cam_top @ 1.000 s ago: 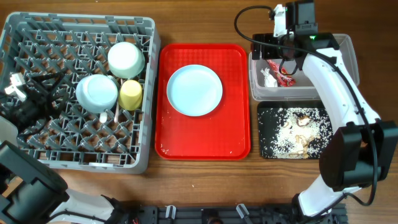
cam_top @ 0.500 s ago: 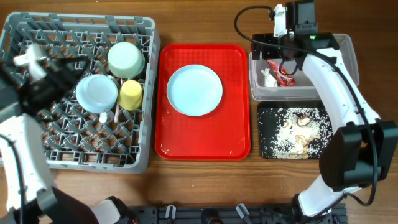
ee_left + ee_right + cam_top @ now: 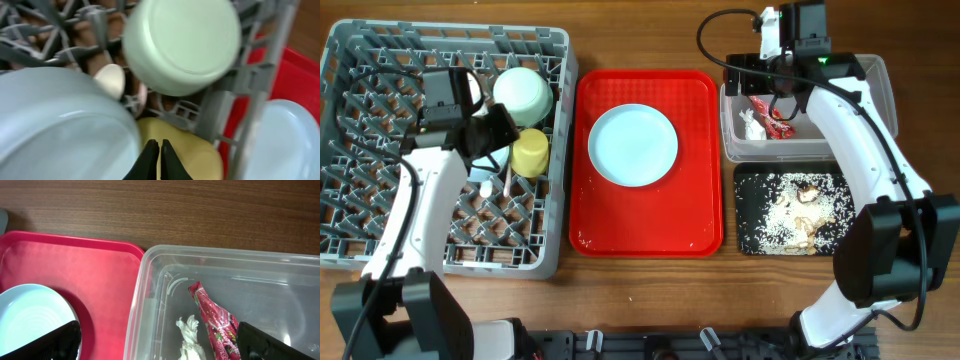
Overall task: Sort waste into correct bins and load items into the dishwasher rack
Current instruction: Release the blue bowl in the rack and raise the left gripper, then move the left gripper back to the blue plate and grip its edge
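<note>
Rt wrist cam: clear tub (image 3: 225,270) on the right w/ red wrapper (image 3: 217,322) and white paper scrap (image 3: 190,335) side by side inside. red tray (image 3: 75,265) just beside it, blue plate (image 3: 30,320) bottom-left. right gripper (image 3: 157,326) spread wide.

Wood, plastic and a crinkly wrapper
The counter (image 3: 640,290) is brown wood with fine grain. The red tray (image 3: 700,100) is smooth, shiny plastic. The grey rack (image 3: 360,130) at 9 o'clock is dull plastic. The tub (image 3: 150,280) at 2 o'clock is see-through plastic. In it, the red wrapper (image 3: 215,325) is crinkled and glossy, and the paper scrap (image 3: 189,335) is crumpled. The plate (image 3: 633,145) looks smooth.
</note>
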Action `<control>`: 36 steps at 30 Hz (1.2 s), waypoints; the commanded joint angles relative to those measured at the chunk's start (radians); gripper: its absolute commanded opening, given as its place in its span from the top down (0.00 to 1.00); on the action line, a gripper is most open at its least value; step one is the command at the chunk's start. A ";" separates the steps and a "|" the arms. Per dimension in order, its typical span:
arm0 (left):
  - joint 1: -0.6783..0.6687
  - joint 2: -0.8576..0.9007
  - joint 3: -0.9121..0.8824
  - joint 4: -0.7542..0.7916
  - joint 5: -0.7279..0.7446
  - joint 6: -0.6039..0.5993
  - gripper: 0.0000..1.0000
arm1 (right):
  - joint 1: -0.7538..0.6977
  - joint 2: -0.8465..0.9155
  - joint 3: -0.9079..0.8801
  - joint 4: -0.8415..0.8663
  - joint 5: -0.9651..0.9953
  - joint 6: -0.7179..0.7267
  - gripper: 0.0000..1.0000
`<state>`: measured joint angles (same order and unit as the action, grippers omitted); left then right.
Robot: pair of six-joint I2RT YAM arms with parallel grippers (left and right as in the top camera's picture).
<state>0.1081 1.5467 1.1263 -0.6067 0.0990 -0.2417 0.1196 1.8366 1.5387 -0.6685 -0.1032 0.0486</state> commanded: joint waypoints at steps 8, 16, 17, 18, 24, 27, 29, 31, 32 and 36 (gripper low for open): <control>0.142 0.008 -0.002 -0.030 -0.097 -0.055 0.93 | 0.003 0.007 0.004 0.002 0.009 0.006 0.00; 0.165 0.002 -0.002 -0.026 -0.087 -0.056 0.91 | 0.003 0.007 0.004 0.002 0.009 0.006 0.00; 0.165 -0.007 -0.002 -0.025 -0.062 -0.055 0.92 | 0.003 0.007 0.004 0.002 0.009 0.006 0.00; 0.165 -0.023 -0.002 -0.026 -0.024 -0.055 0.91 | 0.003 0.007 0.004 0.002 0.009 0.006 0.00; 0.161 -0.161 -0.002 0.003 0.221 -0.060 0.64 | 0.003 0.007 0.004 0.002 0.009 0.006 0.00; 0.100 -0.253 -0.002 0.019 0.318 -0.062 0.26 | 0.003 0.007 0.004 0.002 0.009 0.006 0.00; 0.043 -0.271 -0.002 0.010 0.281 -0.061 0.01 | 0.003 0.007 0.004 0.002 0.009 0.006 0.00; -0.034 -0.262 -0.002 0.003 0.225 -0.062 0.00 | 0.003 0.007 0.004 0.002 0.009 0.006 0.00; -0.061 -0.255 -0.002 0.003 0.222 -0.062 0.00 | 0.003 0.007 0.004 0.002 0.009 0.006 0.00; -0.199 -0.208 -0.002 0.013 0.225 -0.066 0.00 | 0.003 0.007 0.004 0.002 0.009 0.006 0.00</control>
<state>0.0113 1.2972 1.1267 -0.6022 0.3286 -0.3027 0.1196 1.8366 1.5387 -0.6685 -0.1032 0.0490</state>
